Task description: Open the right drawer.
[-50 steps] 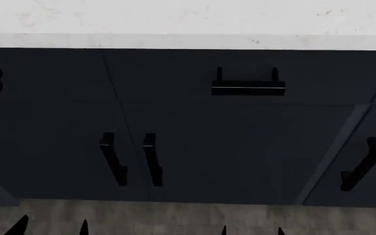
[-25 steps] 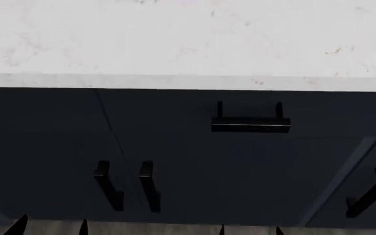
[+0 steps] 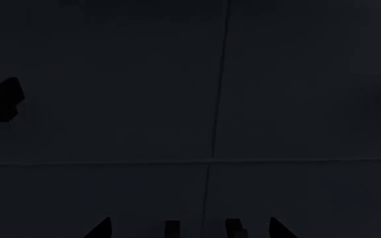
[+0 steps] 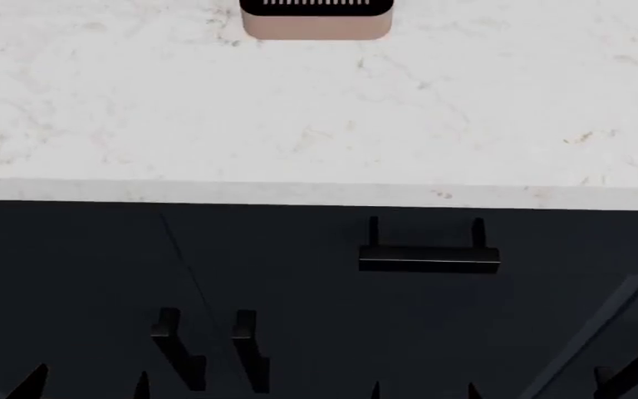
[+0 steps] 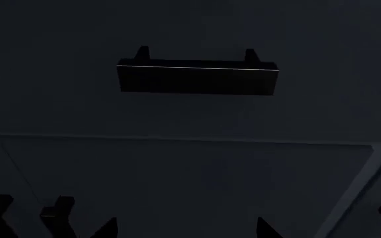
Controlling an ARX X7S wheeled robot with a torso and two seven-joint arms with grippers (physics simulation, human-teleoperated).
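The right drawer (image 4: 430,229), a wide shallow drawer with a flat dark navy front, sat directly under the edge of the white marbled stone table (image 4: 319,125), and it was fully closed. Its horizontal black bar handle (image 4: 429,258) on two posts was the landmark: the right gripper (image 5: 187,228) stood below this handle and well apart from it, with its jaws apart, as the two dark tips with a wide gap between them showed. The left gripper (image 3: 187,228) faced the plain navy panels to the left of the handle; its jaws looked apart too. In my judgement the step in hand was the approach, and to do it well the right gripper should rise to the height of the bar, go forward until the bar lies between the jaws, close, and then pull straight back, not sideways. Counted in the head view: one horizontal bar handle, two vertical black door handles (image 4: 175,349) below and left of it, one more slanted handle (image 4: 635,362) below and right, and one copper-coloured appliance (image 4: 316,21) on the table beyond it.
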